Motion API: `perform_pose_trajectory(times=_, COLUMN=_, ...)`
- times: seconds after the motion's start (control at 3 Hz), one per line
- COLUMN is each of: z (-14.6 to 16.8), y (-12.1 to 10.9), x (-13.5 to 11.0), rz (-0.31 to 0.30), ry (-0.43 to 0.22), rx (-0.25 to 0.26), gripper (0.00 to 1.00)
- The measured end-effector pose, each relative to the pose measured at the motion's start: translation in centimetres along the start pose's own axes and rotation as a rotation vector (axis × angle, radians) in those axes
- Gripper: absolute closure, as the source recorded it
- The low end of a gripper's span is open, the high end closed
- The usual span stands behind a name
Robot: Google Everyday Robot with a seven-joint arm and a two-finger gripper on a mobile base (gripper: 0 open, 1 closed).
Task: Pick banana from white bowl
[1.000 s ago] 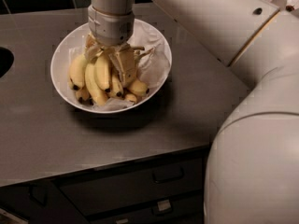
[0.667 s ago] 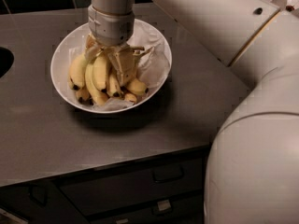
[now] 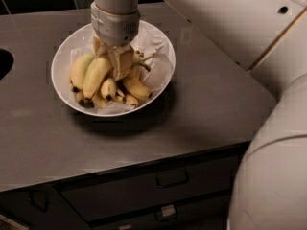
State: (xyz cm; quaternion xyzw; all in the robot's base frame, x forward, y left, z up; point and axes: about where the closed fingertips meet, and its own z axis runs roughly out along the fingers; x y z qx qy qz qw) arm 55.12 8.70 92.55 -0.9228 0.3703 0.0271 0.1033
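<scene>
the banana [image 3: 98, 73], a bunch of curved yellow fruit with dark tips, sits in the white bowl [image 3: 62, 95]. its joined end is up under the pincer [image 3: 119, 61] and its tips fan down toward the near rim. a brownish stem pokes out to the right of the pincer.

the pincer is down inside the bowl, right on the crown of the bunch. its tan fingers [image 3: 121, 63] look closed on the banana there. you're at the grasp step, with the lift to follow. from this angle you can't tell whether the tips are touching the bowl's lining or already clear of it.

the next move calls for a straight, slow rise. the bunch is heavy and hangs off one side of the hold, so it may swing or slip. the skins are smooth and the crown is narrow, so keep the grip firm.

crinkled white paper [image 3: 158, 71] lines the bowl, light and loose. watch that it doesn't cling to the fruit and come up with it. the bowl is wide, shallow and glossy and could slide if tugged.

it stands on a flat, matte grey surface [image 3: 201, 109] with dark drawers [image 3: 170, 178] below the front edge.
</scene>
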Motion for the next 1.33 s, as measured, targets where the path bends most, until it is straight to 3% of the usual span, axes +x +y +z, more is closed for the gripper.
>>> perform_pose_trajectory(times=0.67, z=-3.0, y=0.9, x=-1.2, rz=0.035, ry=0.076, rx=0.051, gripper=1.0)
perform_pose_trajectory(times=1.0, z=-4.4, y=1.8, x=-1.9, rz=0.054, ry=0.098, rx=0.107, gripper=1.0)
perform_pose_trajectory(times=1.33, z=-6.9, y=4.5, x=-3.5, rz=0.068, ry=0.129, rx=0.233, gripper=1.0)
